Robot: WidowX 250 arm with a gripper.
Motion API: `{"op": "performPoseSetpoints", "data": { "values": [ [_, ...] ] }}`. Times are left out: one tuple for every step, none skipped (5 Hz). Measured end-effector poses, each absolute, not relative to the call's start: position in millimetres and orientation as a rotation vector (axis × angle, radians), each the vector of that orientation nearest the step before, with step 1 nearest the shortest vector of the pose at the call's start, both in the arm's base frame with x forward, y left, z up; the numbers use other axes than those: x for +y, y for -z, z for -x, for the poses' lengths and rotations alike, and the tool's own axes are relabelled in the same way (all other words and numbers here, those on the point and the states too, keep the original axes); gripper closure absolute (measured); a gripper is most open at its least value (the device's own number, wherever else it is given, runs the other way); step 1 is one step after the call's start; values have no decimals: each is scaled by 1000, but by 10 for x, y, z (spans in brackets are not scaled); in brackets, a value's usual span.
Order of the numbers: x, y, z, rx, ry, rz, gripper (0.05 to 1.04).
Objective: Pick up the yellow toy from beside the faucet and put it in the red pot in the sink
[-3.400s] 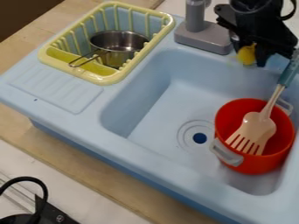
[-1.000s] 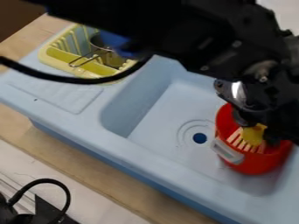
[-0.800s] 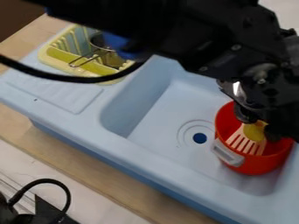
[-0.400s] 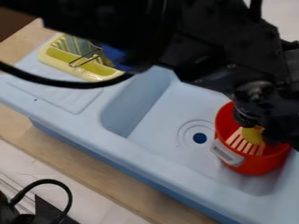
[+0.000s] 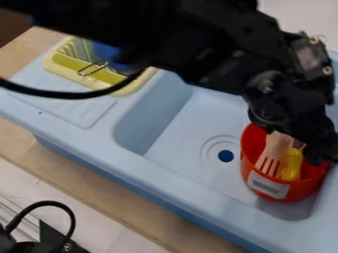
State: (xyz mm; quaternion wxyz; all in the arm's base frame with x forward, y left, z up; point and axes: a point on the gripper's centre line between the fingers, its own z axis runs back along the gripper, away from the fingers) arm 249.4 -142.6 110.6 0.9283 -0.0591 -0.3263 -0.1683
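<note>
While the black arm [image 5: 185, 44] is leaning over the sink [image 5: 158, 173], I'm seeing the yellow object [image 5: 292, 165] standing inside the red pot [image 5: 300, 190], beside the slotted spatula [image 5: 277, 148]. The pot is sitting upright in the basin, near the corner farthest from the rack, its pale handle [image 5: 267, 185] facing the near edge. The end effector [image 5: 312, 150] is hanging right at the pot's rim; I can't tell how far open it is, or whether it is holding the yellow object or merely hovering beside it. From where I'm standing, the placing inside looks about done, while letting go and moving clear are, as I judge it, what is remaining. Over by the sink's far corner, the yellow rack [image 5: 78, 81] is holding something with a wire handle [image 5: 92, 68], mostly hidden, perhaps, behind the arm.
</note>
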Motion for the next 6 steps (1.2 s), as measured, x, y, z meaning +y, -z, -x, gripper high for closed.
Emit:
{"op": "performPoseSetpoints", "data": {
  "values": [
    [-1401, -1134, -2475, -699, 344, 128, 86],
    [-1365, -1112, -2426, -664, 341, 112, 86],
    [-1346, -1136, -2346, -617, 345, 116, 86],
    [-1248, -1137, -2325, -544, 323, 97, 86],
    [-1144, -1143, -2302, -491, 293, 92, 86],
    [-1035, -1181, -2293, -454, 272, 59, 86]
  ]
}}
